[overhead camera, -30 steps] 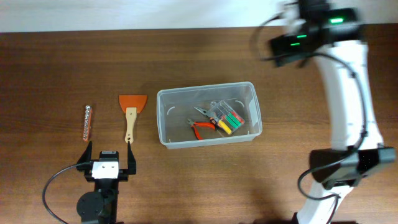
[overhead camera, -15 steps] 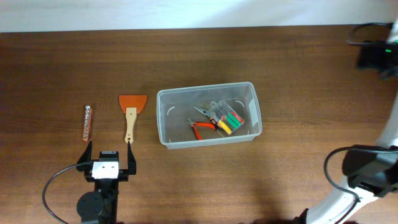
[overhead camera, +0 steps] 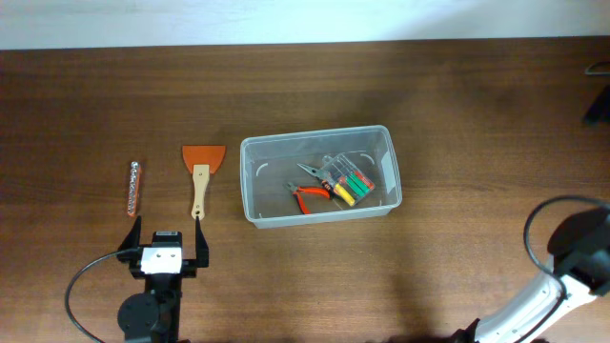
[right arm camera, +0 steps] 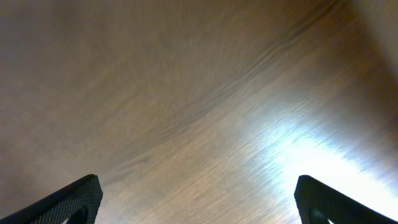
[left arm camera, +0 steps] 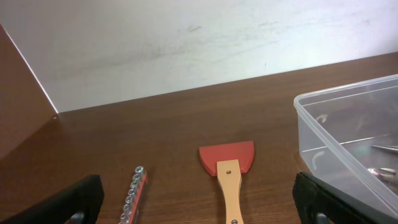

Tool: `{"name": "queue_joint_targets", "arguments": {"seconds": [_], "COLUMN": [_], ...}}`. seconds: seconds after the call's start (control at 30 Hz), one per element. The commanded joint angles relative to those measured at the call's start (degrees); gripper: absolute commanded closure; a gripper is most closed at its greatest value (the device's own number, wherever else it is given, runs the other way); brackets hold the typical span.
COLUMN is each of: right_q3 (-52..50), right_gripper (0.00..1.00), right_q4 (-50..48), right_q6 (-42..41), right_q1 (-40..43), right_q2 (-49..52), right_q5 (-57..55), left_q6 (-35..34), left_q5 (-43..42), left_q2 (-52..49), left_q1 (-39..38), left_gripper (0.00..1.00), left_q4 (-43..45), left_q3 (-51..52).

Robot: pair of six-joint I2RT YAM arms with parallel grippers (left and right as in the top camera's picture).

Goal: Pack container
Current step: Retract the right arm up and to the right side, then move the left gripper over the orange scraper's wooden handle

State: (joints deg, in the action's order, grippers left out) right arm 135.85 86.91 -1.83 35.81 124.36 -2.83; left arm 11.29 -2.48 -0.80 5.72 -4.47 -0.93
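The clear container (overhead camera: 250,181) sits mid-table and holds red-handled pliers (overhead camera: 307,194) and a clear case of green, yellow and red bits (overhead camera: 351,181). Left of it lie a scraper (overhead camera: 201,171) with an orange blade and wooden handle, and an orange socket rail (overhead camera: 134,187). My left gripper (overhead camera: 166,234) rests open near the table's front edge, just short of both tools. In the left wrist view the scraper (left arm camera: 227,163), the rail (left arm camera: 134,196) and the container's wall (left arm camera: 323,143) lie ahead of the gripper (left arm camera: 199,208). My right gripper (right arm camera: 199,208) is open over bare wood.
The right arm's base and cable (overhead camera: 572,257) show at the bottom right corner of the overhead view; its gripper is outside that view. A pale wall (left arm camera: 186,43) runs along the table's far edge.
The right arm has swung away from beside the container toward the right and its gripper has left the overhead view. The left arm and the tools have not moved.
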Motion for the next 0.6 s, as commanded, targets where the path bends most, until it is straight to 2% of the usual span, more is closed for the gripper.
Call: {"name": "queue_joint_targets", "arguments": {"seconds": [0.0,0.33,0.47,0.57], "right_q3": [-0.3,-0.3,-0.3,-0.3], "right_gripper": [0.01,0.01,0.01,0.01], "right_q4": [1.4,1.4,1.4,1.4], "right_q6": [-2.3,-2.3,-2.3,-2.3], "right_q1": [-0.3,-0.3,-0.3,-0.3], "right_q2": [2.9,3.3,3.3,3.3], "right_q5": [1.3,1.3,1.3,1.3], "left_q6": [-0.5,-0.6,-2.1,-5.2], "left_q5": [0.4,0.0,-7.8,-8.6], "left_q2": [0.3,0.3,0.3,-0.6], "left_q1": [0.3,0.3,0.3,0.4], "left_gripper": [0.01,0.01,0.01,0.01], "left_q4": [0.0,0.2,0.7,-4.2], "left_q3": [0.4,0.4,-0.1,-4.1]}}
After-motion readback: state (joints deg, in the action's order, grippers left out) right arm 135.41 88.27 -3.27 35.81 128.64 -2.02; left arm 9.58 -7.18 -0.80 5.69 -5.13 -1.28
